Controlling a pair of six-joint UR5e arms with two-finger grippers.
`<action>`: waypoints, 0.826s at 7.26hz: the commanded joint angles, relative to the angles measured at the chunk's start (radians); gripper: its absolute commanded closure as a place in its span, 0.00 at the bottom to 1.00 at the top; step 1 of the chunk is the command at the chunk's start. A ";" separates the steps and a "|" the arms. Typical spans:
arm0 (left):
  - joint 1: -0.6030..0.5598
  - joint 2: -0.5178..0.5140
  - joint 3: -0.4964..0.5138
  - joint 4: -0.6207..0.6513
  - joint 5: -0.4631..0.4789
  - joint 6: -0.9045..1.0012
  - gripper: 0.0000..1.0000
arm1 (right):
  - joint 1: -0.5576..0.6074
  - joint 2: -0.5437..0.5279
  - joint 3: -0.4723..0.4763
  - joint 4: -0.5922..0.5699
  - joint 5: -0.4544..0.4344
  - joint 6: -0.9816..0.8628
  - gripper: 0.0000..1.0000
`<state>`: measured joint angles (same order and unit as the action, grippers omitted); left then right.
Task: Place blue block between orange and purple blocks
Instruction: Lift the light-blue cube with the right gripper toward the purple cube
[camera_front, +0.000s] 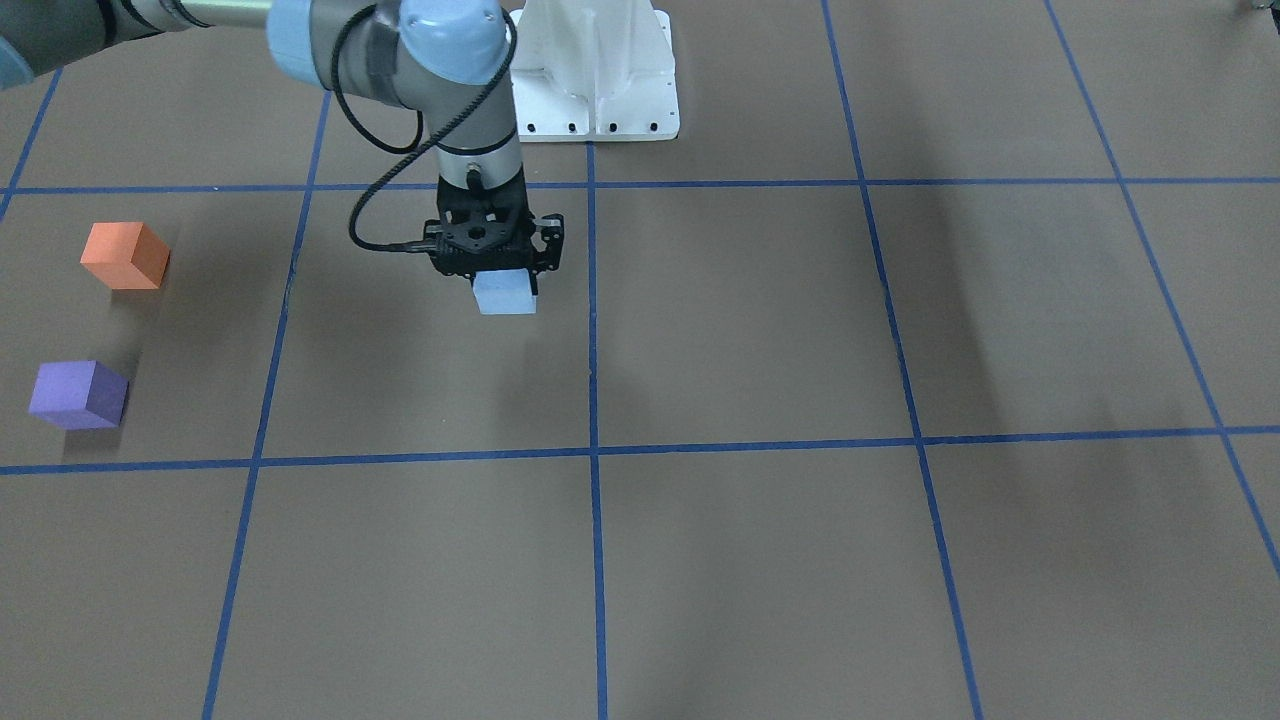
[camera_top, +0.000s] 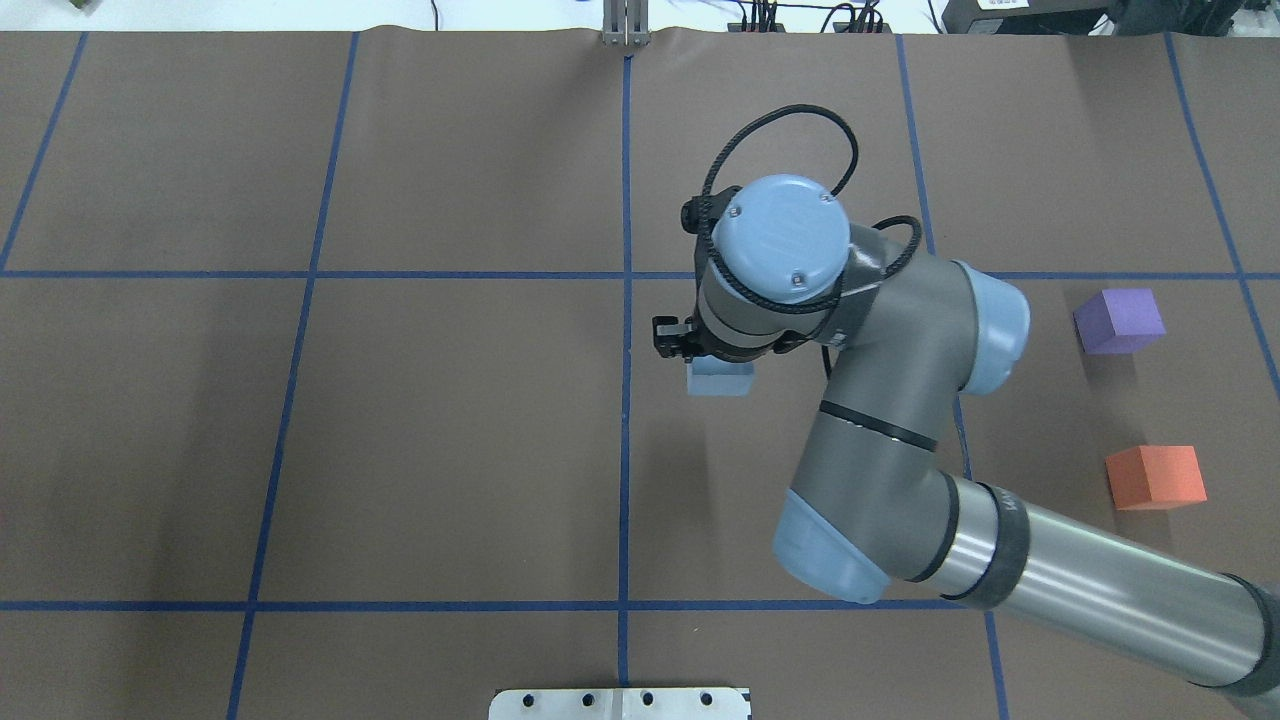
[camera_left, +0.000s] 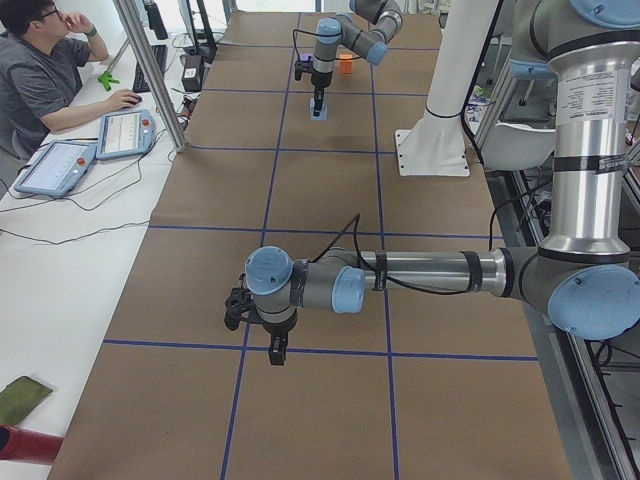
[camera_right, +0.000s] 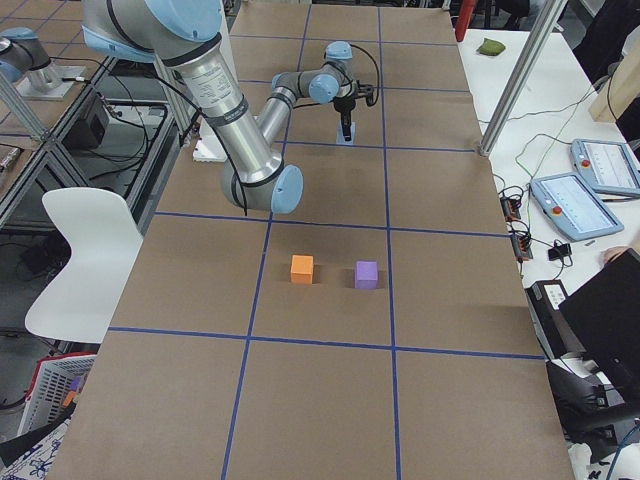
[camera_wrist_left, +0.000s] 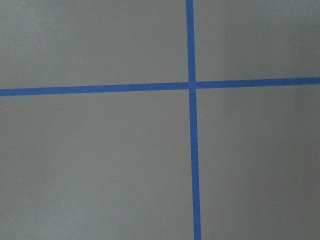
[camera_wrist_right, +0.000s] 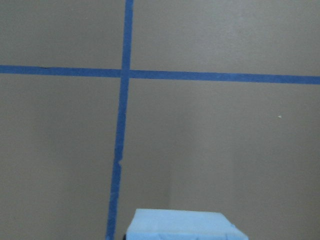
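My right gripper (camera_front: 500, 276) points straight down and is shut on the light blue block (camera_front: 505, 296), near the table's middle; the block also shows in the overhead view (camera_top: 720, 379) and at the bottom edge of the right wrist view (camera_wrist_right: 182, 226). The orange block (camera_front: 125, 256) and the purple block (camera_front: 78, 394) stand apart on the brown paper, far out on my right side (camera_top: 1155, 477) (camera_top: 1120, 320), with a gap between them. My left gripper (camera_left: 277, 352) hangs over a tape crossing at the other end of the table; I cannot tell if it is open.
A grid of blue tape lines (camera_top: 626, 300) covers the brown paper. The white arm mount (camera_front: 596, 80) stands at the robot's edge of the table. An operator (camera_left: 40, 70) sits at a side desk with tablets.
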<state>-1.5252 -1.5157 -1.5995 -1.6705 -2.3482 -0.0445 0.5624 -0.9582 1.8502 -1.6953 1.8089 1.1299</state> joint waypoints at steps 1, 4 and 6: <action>0.000 0.000 0.000 0.000 0.000 0.000 0.00 | 0.098 -0.182 0.130 0.003 0.062 -0.141 0.77; 0.002 0.000 0.000 0.000 -0.031 0.000 0.00 | 0.232 -0.362 0.168 0.040 0.124 -0.240 0.75; 0.002 0.000 0.000 -0.002 -0.031 0.000 0.00 | 0.347 -0.529 0.153 0.220 0.221 -0.316 0.75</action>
<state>-1.5233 -1.5156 -1.5999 -1.6709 -2.3764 -0.0445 0.8344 -1.3884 2.0108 -1.5689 1.9618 0.8659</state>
